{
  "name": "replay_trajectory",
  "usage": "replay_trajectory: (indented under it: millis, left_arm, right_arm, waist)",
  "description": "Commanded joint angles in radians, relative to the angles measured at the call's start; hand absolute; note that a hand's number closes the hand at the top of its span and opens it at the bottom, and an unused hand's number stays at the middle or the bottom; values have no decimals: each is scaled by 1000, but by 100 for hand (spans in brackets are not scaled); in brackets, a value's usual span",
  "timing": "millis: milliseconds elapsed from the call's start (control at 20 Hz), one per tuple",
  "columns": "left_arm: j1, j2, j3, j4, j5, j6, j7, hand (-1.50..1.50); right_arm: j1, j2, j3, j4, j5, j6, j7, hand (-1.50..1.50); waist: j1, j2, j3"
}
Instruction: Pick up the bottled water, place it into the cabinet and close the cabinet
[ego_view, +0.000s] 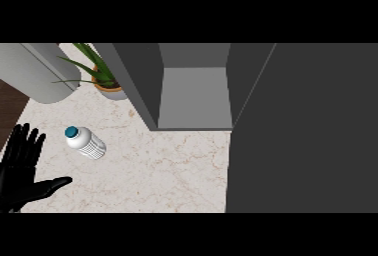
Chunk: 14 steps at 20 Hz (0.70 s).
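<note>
- A small white plastic water bottle with a teal round cap sits on the pale, brown-veined marble counter, in the left part of the head view.
- The bottle's lower body has a fine white grid pattern. Any writing or brand on it is too small to tell.
- The cap points toward the upper left and the body runs down to the right. Whether the bottle stands upright or leans cannot be told.
- The robot's black left hand shows at the lower left edge, fingers straight and spread upward, thumb out to the right, holding nothing.
- The bottle is up and to the right of that hand, just beside the fingertips but apart from them.
- A grey box-shaped cabinet stands open at the top centre, well apart from the bottle.
- A dark grey flat panel fills the right side, along the cabinet's right edge.
- A green spiky plant in an orange pot stands left of the cabinet, next to a light grey cylinder.
</note>
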<state>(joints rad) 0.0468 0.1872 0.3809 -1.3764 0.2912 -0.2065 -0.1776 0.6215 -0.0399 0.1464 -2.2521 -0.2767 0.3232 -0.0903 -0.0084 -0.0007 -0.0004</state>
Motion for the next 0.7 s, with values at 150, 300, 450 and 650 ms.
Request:
replay_trajectory:
  millis: [150, 300, 450, 650]
  left_arm:
    - [-121, 35, 33, 284, 9, -37, -83, -150]
    - [-148, 67, 52, 427, 2, -69, -132, -150]
    - [-199, 85, 62, 551, -3, -82, -172, -150]
    - [-245, 91, 67, 685, 3, -121, -246, -150]
  right_arm:
    - [21, 18, 24, -10, 13, 6, -17, -150]
    - [23, 16, 11, -5, 6, 19, -42, -150]
    - [96, -3, 25, -20, 5, 50, -66, -150]
    - [30, 18, 40, 68, 70, 41, -97, -150]
  waist:
    - [-2, 1, 0]
    - [-5, 1, 0]
    - [-10, 1, -1]
    - [-4, 2, 0]
